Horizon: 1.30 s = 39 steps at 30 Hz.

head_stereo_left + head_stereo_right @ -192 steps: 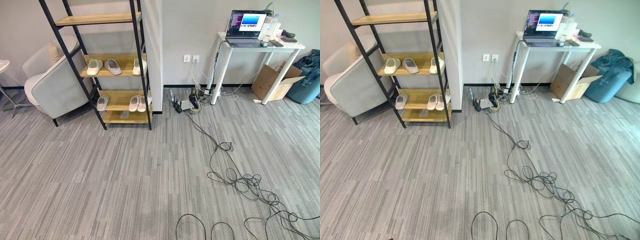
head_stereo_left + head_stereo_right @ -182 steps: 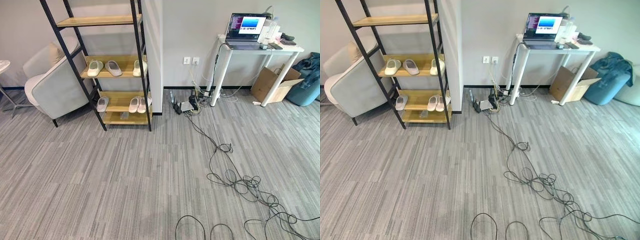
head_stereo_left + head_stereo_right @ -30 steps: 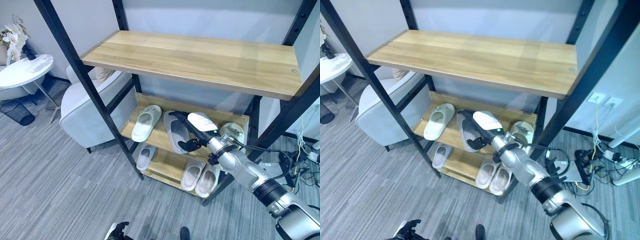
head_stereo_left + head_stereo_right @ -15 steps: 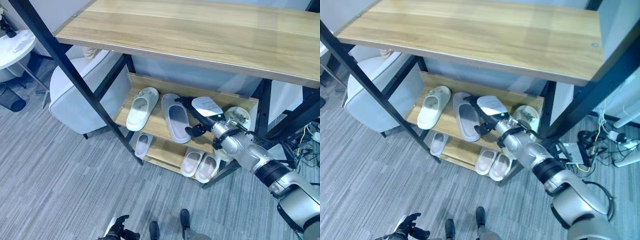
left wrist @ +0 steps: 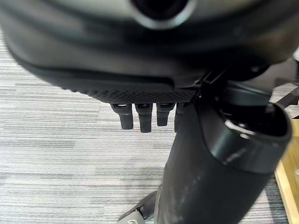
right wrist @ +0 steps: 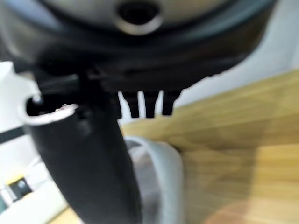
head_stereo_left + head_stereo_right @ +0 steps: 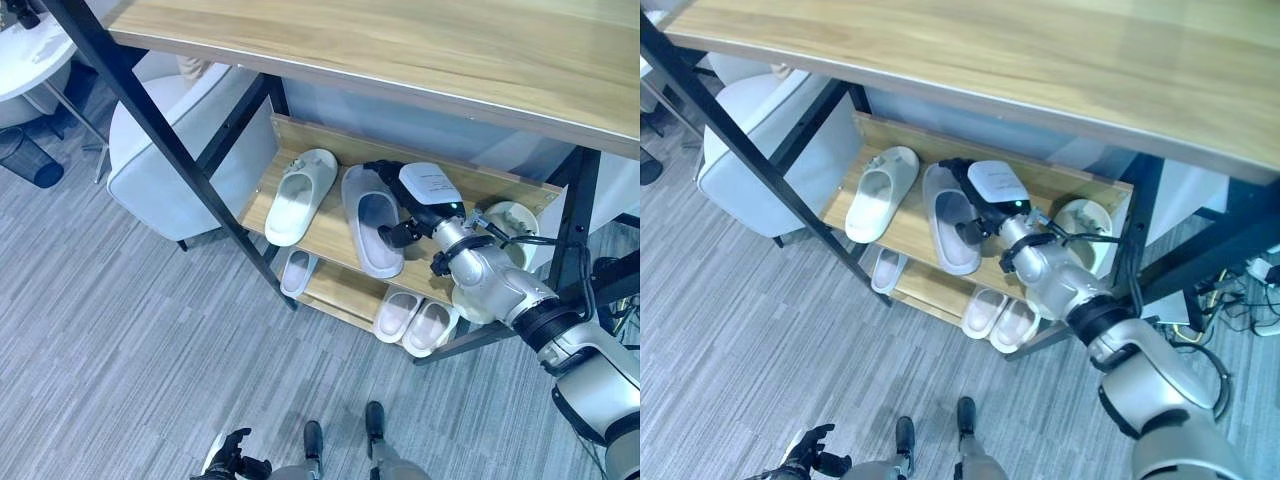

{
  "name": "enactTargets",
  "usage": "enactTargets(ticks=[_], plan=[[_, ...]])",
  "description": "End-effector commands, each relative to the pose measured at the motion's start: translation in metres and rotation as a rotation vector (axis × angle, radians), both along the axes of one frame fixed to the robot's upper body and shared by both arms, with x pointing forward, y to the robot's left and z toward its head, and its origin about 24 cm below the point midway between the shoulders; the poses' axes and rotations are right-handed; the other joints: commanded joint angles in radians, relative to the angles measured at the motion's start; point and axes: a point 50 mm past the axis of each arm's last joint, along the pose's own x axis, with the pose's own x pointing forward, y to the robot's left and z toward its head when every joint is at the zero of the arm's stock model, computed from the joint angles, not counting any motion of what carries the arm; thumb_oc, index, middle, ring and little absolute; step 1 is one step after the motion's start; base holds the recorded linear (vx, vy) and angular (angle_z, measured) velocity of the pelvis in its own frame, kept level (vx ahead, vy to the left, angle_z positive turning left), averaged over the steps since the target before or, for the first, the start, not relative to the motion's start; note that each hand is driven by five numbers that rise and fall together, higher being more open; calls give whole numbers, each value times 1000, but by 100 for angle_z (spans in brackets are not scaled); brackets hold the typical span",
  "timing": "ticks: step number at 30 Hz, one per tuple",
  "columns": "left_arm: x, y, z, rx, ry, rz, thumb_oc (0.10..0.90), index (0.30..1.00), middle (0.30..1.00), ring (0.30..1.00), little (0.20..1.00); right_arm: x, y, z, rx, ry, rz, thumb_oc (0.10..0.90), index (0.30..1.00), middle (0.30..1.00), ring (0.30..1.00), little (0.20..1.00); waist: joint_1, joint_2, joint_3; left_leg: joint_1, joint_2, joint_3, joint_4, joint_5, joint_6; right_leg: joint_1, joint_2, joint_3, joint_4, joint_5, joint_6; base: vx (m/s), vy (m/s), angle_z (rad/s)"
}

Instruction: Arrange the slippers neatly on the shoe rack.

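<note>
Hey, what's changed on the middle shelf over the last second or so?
The grey slipper by the right hand lies flat on the middle shelf, as it did a second ago. The fingers are still at the slipper's edge. The white slipper beside it, the one at the shelf's right end and the pairs below stayed put. The camera shifted.

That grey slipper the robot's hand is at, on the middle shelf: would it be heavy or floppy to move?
The grey slipper looks like thick moulded foam, so probably light and springy rather than floppy. Lying flat on the wooden shelf, it should slide, not roll or tip, when the right hand nudges it.
</note>
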Motion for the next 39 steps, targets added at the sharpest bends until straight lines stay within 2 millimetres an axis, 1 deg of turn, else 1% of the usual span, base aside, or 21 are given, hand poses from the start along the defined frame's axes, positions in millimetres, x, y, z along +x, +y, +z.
enactTargets(ticks=[1, 8, 14, 15, 17, 18, 19, 20, 22, 23, 24, 25, 27, 28, 30, 31, 32, 34, 35, 37, 39], plan=[[-14, 23, 1, 100, 46, -54, 800, 900, 900, 900, 900, 12, -10, 105, 149, -312, -39, 800, 900, 900, 900, 900, 39, -74, -22, -52, -26, 16, 2, 16, -35, 42, -65, 33, 5, -82, 149, -14, -12, 10], [-8, 26, 3, 108, 16, -32, 800, 900, 900, 900, 900, 19, -22, 109, 196, -292, -100, 800, 900, 900, 900, 900, 62, -88, -15, -95, -27, 4, 2, 31, -42, 5, -65, 24, 5, -72, 151, -11, 0, 8], [-1, 25, 5, 107, -14, -30, 800, 900, 900, 900, 900, 22, -26, 111, 256, -281, -123, 800, 900, 900, 900, 900, 79, -102, -8, -123, -28, -6, 2, 39, -48, -19, -65, 15, 5, -65, 154, -5, -9, 6], [-1, 25, 5, 108, -13, -31, 800, 900, 900, 900, 900, 23, -28, 108, 292, -260, -134, 613, 620, 620, 620, 620, 85, -107, -9, -129, -28, -9, 2, 39, -49, -23, -66, 11, 5, -65, 154, 7, -7, 11], [-1, 25, 5, 108, -12, -30, 800, 900, 900, 900, 900, 24, -29, 105, 323, -242, -136, 500, 451, 451, 451, 451, 86, -110, -8, -132, -27, -12, 2, 40, -49, -24, -67, 9, 5, -65, 155, 14, -10, 12], [11, 27, 8, 120, -21, -22, 800, 900, 900, 900, 900, 25, -17, 98, 386, -204, -87, 411, 316, 316, 316, 316, 78, -115, -2, -130, -28, -10, 2, 38, -50, -25, -66, 10, 5, -64, 155, 13, -12, 9], [11, 27, 8, 120, -21, -22, 800, 900, 900, 900, 900, 25, -17, 98, 387, -205, -87, 400, 300, 300, 300, 300, 78, -115, -1, -129, -28, -11, 2, 38, -50, -24, -66, 10, 5, -64, 155, 10, 11, 5], [12, 30, 10, 141, -36, -45, 800, 900, 900, 900, 900, 26, -21, 93, 432, -182, -105, 400, 300, 300, 300, 300, 76, -115, 2, -129, -28, -8, 2, 36, -50, -26, -65, 11, 5, -64, 154, 0, 0, 0], [0, 31, 7, 134, -11, -44, 800, 900, 900, 900, 900, 30, -28, 86, 478, -150, -150, 400, 300, 300, 300, 300, 86, -116, 0, -127, -30, -10, 2, 36, -51, -20, -65, 6, 5, -67, 153, 7, -1, -2], [-1, 31, 7, 134, -11, -44, 800, 900, 900, 900, 900, 30, -28, 85, 478, -150, -150, 400, 300, 300, 300, 300, 86, -116, 0, -126, -30, -10, 2, 35, -51, -20, -65, 6, 5, -67, 153, 0, 0, 0], [-7, 29, 5, 119, 3, -33, 800, 900, 900, 900, 900, 30, -28, 75, 482, -116, -161, 400, 300, 300, 300, 300, 87, -118, 2, -120, -32, -10, 2, 35, -53, -15, -64, 5, 5, -69, 152, 5, -11, 5], [-7, 29, 5, 119, 3, -33, 800, 900, 900, 900, 900, 30, -28, 75, 482, -116, -161, 400, 300, 300, 300, 300, 87, -118, 2, -120, -32, -10, 2, 35, -53, -15, -64, 5, 5, -69, 152, -3, -20, 12], [-6, 29, 5, 117, 5, -25, 800, 900, 900, 900, 900, 31, -24, 57, 477, -71, -169, 400, 300, 300, 300, 300, 83, -118, 7, -103, -32, -6, 2, 30, -50, 0, -63, 8, 5, -74, 150, -11, -12, 11], [-6, 29, 5, 117, 5, -25, 800, 900, 900, 900, 900, 31, -24, 56, 478, -70, -169, 400, 300, 300, 300, 300, 83, -118, 7, -102, -32, -6, 2, 30, -50, 1, -63, 8, 5, -74, 150, -12, -8, 5], [-2, 31, 6, 121, 10, -24, 800, 900, 900, 900, 900, 31, -17, 38, 469, -20, -175, 400, 300, 300, 300, 300, 74, -117, 8, -78, -32, 2, 2, 22, -47, 21, -62, 14, 5, -80, 149, -5, -8, 6], [-2, 31, 6, 121, 10, -24, 800, 900, 900, 900, 900, 31, -17, 38, 469, -20, -175, 400, 300, 300, 300, 300, 74, -117, 8, -78, -32, 2, 2, 22, -47, 21, -62, 15, 5, -80, 149, 0, 0, 0], [-2, 32, 6, 126, 17, -24, 800, 900, 900, 900, 900, 30, -14, 26, 471, 3, -180, 400, 300, 300, 300, 300, 65, -114, 4, -59, -31, 9, 2, 15, -43, 35, -63, 18, 5, -85, 148, 0, 0, 0], [-3, 32, 5, 125, 25, -22, 800, 900, 900, 900, 900, 29, -9, 14, 504, 34, -181, 400, 300, 300, 300, 300, 57, -112, -6, -39, -32, 16, 2, 5, -37, 52, -62, 24, 5, -89, 145, 11, 0, -3], [-3, 32, 5, 125, 26, -22, 800, 900, 900, 900, 900, 28, -9, 14, 504, 34, -181, 400, 300, 300, 300, 300, 57, -112, -5, -37, -32, 16, 2, 5, -37, 53, -62, 24, 5, -90, 145, 20, -6, -15], [-4, 29, 4, 117, 38, -17, 800, 900, 900, 900, 900, 24, 1, -7, 592, 74, -176, 400, 300, 300, 300, 300, 39, -106, -28, 2, -30, 29, 2, -12, -28, 83, -61, 35, 5, -96, 143, 33, -2, -19], [-7, 27, 2, 110, 53, -18, 800, 900, 900, 900, 900, 22, 3, -16, 613, 88, -186, 400, 300, 300, 300, 300, 31, -105, -40, 23, -30, 34, 2, -18, -26, 103, -60, 39, 5, -101, 143, 32, 1, -19]])
